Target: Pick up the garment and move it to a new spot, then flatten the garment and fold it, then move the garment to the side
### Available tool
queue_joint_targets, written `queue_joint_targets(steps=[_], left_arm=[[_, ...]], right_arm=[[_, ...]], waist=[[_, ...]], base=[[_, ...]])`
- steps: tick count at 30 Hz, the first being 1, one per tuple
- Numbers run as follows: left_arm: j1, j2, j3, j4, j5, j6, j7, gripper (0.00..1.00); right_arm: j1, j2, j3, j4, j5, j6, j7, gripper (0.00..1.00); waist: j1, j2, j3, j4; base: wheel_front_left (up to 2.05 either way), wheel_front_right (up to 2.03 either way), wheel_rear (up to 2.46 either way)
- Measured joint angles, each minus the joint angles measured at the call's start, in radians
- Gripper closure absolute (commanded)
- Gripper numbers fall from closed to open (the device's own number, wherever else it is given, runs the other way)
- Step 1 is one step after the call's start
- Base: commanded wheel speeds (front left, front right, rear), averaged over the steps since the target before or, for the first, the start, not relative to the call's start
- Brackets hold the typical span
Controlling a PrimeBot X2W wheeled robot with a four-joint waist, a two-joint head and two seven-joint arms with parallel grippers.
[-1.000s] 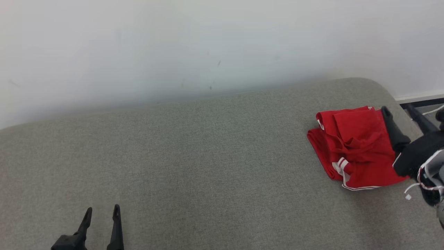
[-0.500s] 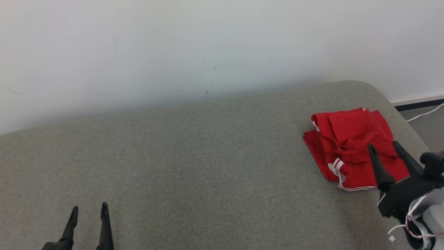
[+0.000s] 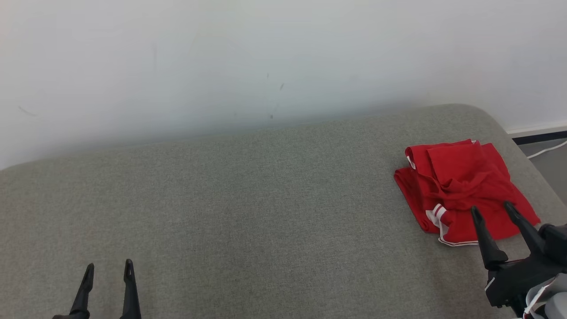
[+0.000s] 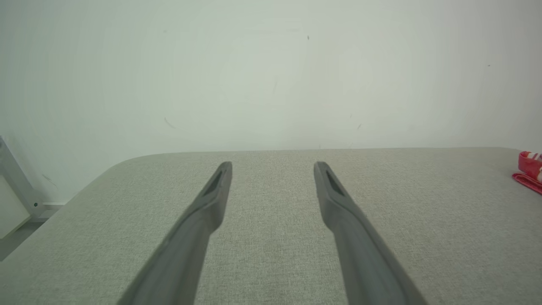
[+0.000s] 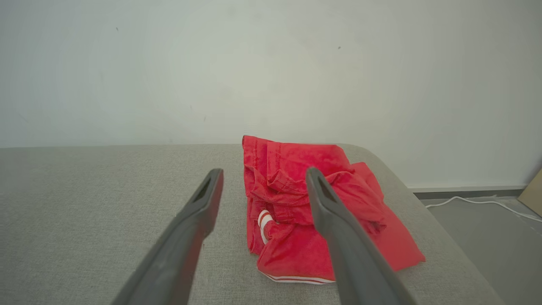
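Note:
The garment (image 3: 458, 188) is red with white trim, folded into a loose bundle at the far right of the grey cushioned surface (image 3: 248, 199). My right gripper (image 3: 492, 209) stands open just in front of the bundle's near edge, its fingertips over the cloth in the head view, nothing between them. From the right wrist the garment (image 5: 296, 199) lies ahead and slightly right of that open gripper (image 5: 262, 171). My left gripper (image 3: 108, 268) is open at the lower left, far from the cloth; the left wrist view shows its spread gripper (image 4: 273, 164) and a sliver of the garment (image 4: 530, 169) at the right edge.
A pale wall (image 3: 266, 57) rises behind the surface. Past the rounded right end there is grey floor with a white cable (image 5: 478, 202). A grey frame (image 4: 17, 182) stands off the left end.
My right gripper has pulled back from the garment's right side toward the near edge and lower right, still open. The left gripper has risen slightly. The garment lies as before; the camera shifted a little.

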Motion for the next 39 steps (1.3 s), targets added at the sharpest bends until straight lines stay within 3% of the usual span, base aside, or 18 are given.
queue_joint_targets(steps=[18, 39], left_arm=[[0.02, 0.0, 0.014, -0.03, 0.013, 0.0, 0.003, 0.0], [0.017, -0.002, 0.014, -0.044, 0.014, -0.001, 0.013, 0.0]], right_arm=[[0.105, 0.029, -0.134, -0.087, -0.075, -0.016, 0.0, 0.0], [0.131, 0.094, -0.196, -0.122, -0.129, -0.017, 0.0, 0.0]], waist=[[0.0, 0.0001, 0.006, 0.022], [0.0, 0.0001, 0.017, 0.016]], base=[[0.0, 0.0, 0.0], [0.0, 0.0, 0.0]])
